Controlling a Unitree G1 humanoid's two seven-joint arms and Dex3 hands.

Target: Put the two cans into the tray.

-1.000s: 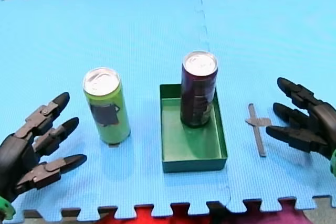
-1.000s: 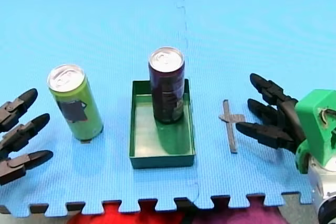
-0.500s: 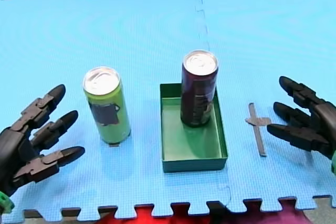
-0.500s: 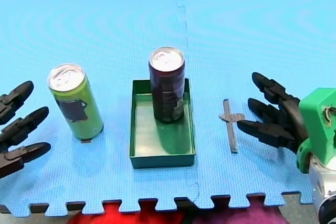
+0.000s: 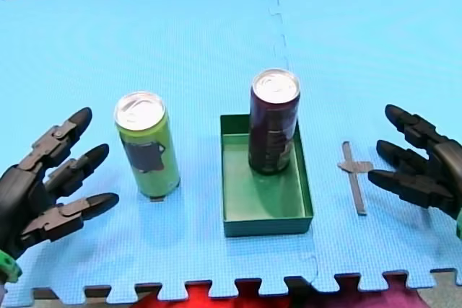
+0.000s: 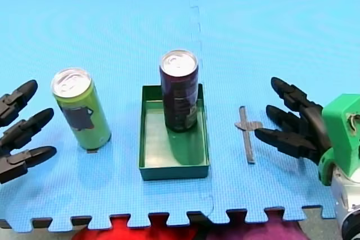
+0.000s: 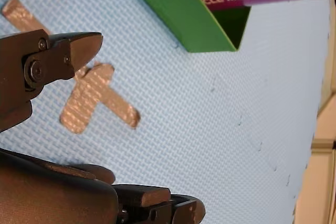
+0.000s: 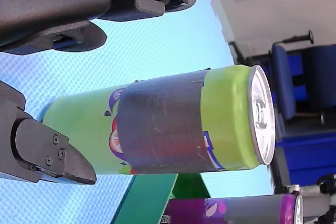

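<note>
A blue foam mat point(image 5: 180, 41) covers the work surface, and a green tray point(image 5: 263, 196) sits at the middle of the frame, slightly toward the bottom. The purple can point(image 5: 273, 124) stands upright inside the tray, at its far end, with its silver top facing up. The green can point(image 5: 148, 146), which has a dark patch of tape around its middle, stands upright on the mat just left of the tray and apart from it, so it is outside the tray. The left hand point(image 5: 40, 192) is at the lower left of the frame, released and holding nothing, its fingers pointing toward the green can with bare mat between them and the can. The right hand point(image 5: 426, 171) is at the right edge, also released and empty, its fingertips near a grey tape cross point(image 5: 354, 174) that is stuck to the mat right of the tray; whether they touch it cannot be told. In the second wrist view the green can shows close up between dark fingers point(image 8: 52, 153), with the purple can beyond it. In the first wrist view a dark fingertip point(image 7: 79, 51) shows above the tape cross, with a corner of the tray and the purple can's label behind.
</note>
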